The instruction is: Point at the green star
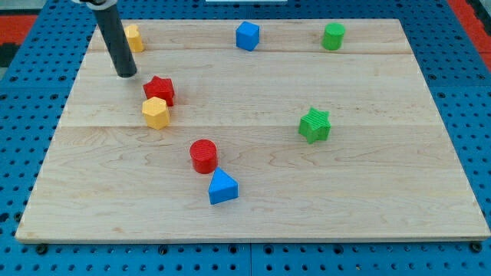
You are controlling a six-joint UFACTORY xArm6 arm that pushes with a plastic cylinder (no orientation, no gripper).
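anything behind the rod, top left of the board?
A yellow block sits partly hidden behind the dark rod; its shape cannot be made out. My tip rests on the wooden board, to the view's upper left of the red star block, apart from it.

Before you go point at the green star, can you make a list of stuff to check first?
1. Green star in view, on the board's right half: ok.
2. My tip in view, at the upper left, far from the star: ok.
3. My tip clear of blocks: ok, though the red star sits close at its lower right.
4. Straight path to the green star: not ok, the red star lies about on the line.
5. Green cylinder is the other green block, not the target: ok.
6. Space around the green star is free of blocks: ok.
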